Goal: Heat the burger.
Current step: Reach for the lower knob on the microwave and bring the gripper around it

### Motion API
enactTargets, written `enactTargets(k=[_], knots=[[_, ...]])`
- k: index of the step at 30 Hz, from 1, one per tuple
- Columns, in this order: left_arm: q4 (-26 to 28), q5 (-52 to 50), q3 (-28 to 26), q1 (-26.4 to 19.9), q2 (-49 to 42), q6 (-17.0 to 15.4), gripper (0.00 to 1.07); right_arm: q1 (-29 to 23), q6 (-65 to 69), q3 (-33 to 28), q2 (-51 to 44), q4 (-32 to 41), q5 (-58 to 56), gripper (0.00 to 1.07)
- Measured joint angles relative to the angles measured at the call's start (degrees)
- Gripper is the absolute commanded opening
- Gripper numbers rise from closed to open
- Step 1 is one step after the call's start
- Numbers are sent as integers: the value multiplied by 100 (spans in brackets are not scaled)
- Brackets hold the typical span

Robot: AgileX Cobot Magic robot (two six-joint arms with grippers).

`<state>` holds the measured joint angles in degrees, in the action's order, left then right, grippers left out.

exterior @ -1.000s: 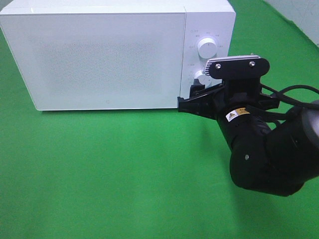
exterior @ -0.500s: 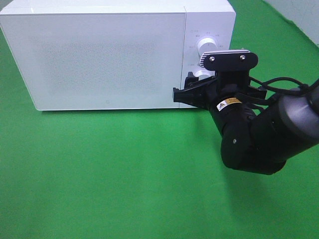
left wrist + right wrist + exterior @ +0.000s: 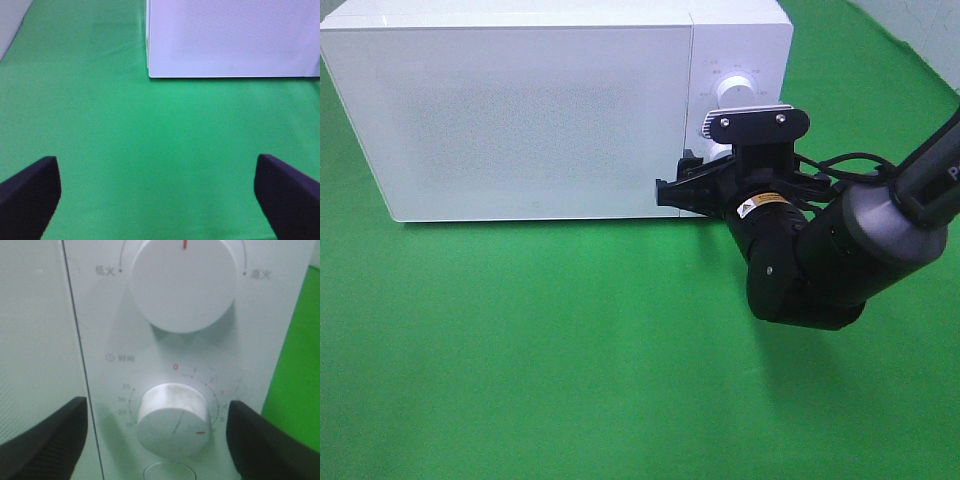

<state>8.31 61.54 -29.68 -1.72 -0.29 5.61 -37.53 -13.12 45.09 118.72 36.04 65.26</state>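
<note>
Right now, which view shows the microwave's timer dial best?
The right wrist view: the timer dial sits close and head-on, with its minute scale and red mark legible. In the exterior high view it is mostly hidden behind the wrist camera bracket. The left wrist view shows only the microwave door, no dial.

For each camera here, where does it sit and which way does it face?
Exterior high: above, looking down on the microwave and green cloth; right gripper shows.
Left wrist: over the cloth, facing the microwave; open left gripper shows.
Right wrist: close up, facing the timer knob; open right gripper flanks it.
Shared: all three see the microwave.
</note>
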Motion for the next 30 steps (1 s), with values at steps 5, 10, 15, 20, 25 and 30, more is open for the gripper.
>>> enactTargets(k=[5,10,15,20,25,30], knots=[[0,0,0,0,0,0,98,92,52,6,0,-63,11,74],[0,0,0,0,0,0,98,103,92,6,0,-63,11,74],[0,0,0,0,0,0,98,103,92,6,0,-69,6,68],[0,0,0,0,0,0,98,103,92,6,0,-74,6,42],[0,0,0,0,0,0,98,103,97,6,0,-63,6,9],[0,0,0,0,0,0,98,103,97,6,0,-63,6,0]])
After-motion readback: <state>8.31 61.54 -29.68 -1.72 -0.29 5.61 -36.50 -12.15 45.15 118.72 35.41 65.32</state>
